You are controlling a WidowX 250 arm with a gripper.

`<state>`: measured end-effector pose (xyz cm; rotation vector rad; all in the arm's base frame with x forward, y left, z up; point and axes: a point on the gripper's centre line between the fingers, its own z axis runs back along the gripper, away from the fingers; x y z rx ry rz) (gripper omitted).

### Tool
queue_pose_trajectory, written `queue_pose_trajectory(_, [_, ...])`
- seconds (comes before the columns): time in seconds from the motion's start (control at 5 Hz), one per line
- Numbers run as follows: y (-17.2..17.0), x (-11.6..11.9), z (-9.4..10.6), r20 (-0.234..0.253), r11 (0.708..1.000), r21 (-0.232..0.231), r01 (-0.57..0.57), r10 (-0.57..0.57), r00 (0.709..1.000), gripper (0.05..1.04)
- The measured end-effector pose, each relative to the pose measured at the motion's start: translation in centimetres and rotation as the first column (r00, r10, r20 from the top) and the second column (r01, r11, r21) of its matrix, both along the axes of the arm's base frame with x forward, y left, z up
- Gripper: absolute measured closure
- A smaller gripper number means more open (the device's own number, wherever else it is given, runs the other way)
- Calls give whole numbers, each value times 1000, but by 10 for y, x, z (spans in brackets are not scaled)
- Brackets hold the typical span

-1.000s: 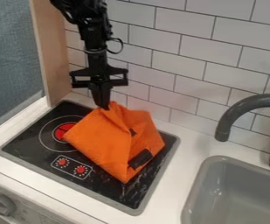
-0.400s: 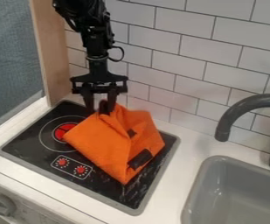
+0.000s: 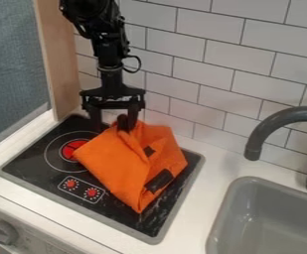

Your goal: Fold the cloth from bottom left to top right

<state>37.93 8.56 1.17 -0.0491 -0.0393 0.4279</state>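
Cloth: the orange cloth [image 3: 113, 163] lay on the stovetop in a creased, partly folded heap, a broad smooth part toward the left of the camera view and overlapping layers toward the right.
Cloth's edges: it bunched up into a raised peak at the top and narrowed to a point at the bottom, with dark patches [image 3: 159, 181] on its right part.
Fingers: they stood apart at the cloth's upper end, one beside the peak and the other overlapping it in view; I couldn't tell whether they touched the fabric.
Gripper: the black gripper [image 3: 114, 122] hung down over the far side of the stovetop.
Arm: black too, the arm [image 3: 108, 47] came in from the top edge.
Stovetop: the black stovetop [image 3: 33, 154] had a grey rim, with a red burner mark [image 3: 71, 149] left of the cloth and two red dial marks [image 3: 91, 192] nearer the front.
Table: the white table [image 3: 202, 198] ran around it.
Right side: there was a grey sink [image 3: 265, 213] with a dark curved faucet [image 3: 265, 126] above it.
Behind: white tiles [image 3: 205, 59] covered the wall, beside a wooden panel [image 3: 57, 64].
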Motion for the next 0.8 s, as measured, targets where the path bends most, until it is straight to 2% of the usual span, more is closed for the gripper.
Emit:
queue_pose_trajectory(0.2, [-4,-2,26,54,1000,-11,13,-13,998,84])
queue_pose_trajectory(0.4, [-3,-12,44,88,1000,-23,18,-16,996,84])
queue_pose_trajectory(0.6, [-5,-29,76,158,999,-38,36,-29,987,84])
queue_pose_trajectory(0.8, [9,-44,85,162,999,-32,37,-32,986,84])
